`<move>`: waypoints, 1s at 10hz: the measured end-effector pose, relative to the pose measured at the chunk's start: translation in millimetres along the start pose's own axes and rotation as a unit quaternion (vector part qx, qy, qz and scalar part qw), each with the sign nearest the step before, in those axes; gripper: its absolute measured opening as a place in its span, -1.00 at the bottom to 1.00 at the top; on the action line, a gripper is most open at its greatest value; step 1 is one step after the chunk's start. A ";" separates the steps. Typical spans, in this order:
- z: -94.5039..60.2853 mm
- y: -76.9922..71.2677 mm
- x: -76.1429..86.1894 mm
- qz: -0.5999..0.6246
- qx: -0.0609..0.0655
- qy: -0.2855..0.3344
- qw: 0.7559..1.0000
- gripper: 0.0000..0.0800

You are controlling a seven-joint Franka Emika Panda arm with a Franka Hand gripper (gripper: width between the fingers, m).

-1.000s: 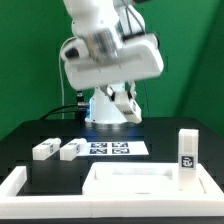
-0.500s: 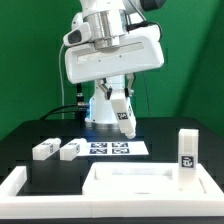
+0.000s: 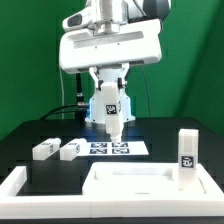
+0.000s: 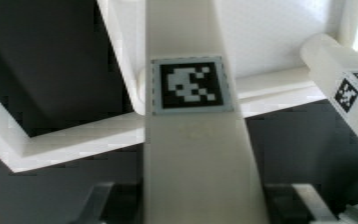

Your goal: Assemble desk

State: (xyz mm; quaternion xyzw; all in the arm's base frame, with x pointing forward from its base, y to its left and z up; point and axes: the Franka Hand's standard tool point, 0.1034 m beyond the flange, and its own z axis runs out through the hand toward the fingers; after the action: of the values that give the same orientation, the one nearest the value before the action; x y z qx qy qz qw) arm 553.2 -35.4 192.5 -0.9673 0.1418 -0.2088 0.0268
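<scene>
My gripper (image 3: 110, 88) is shut on a white desk leg (image 3: 112, 112) with a square marker. It holds the leg upright in the air, above the marker board (image 3: 112, 148). In the wrist view the leg (image 4: 194, 90) runs between the fingers (image 4: 115, 196), with the gripper (image 4: 197, 205) closed round it. The desk slab (image 3: 104, 176) lies at the front of the table; its rim shows below in the wrist view (image 4: 87, 142). One leg (image 3: 186, 150) stands upright by the slab's right corner. Two legs (image 3: 45, 149) (image 3: 71, 149) lie at the exterior view's left.
A white frame (image 3: 14, 186) borders the black table at the front left. The robot base (image 3: 108, 112) stands behind the marker board. The upright leg also shows in the wrist view (image 4: 345, 80).
The wrist has turned and swung toward the exterior view's left. The held leg has moved left with it and now hangs straight down over the marker board.
</scene>
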 end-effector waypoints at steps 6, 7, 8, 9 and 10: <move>6.2 4.7 57.4 -0.017 -0.001 0.035 0.999 -0.27; 14.5 5.4 66.9 -0.019 -0.005 0.050 0.999 -0.27; 24.7 6.2 66.9 -0.022 -0.011 0.066 0.998 -0.27; 34.2 5.8 59.2 -0.025 -0.015 0.066 0.997 -0.27; 42.3 9.1 56.3 -0.027 -0.020 0.069 0.997 -0.27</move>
State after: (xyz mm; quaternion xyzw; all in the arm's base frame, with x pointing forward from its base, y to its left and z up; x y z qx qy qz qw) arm 617.3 -60.5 175.3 -0.9544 0.1208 -0.2729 -0.0080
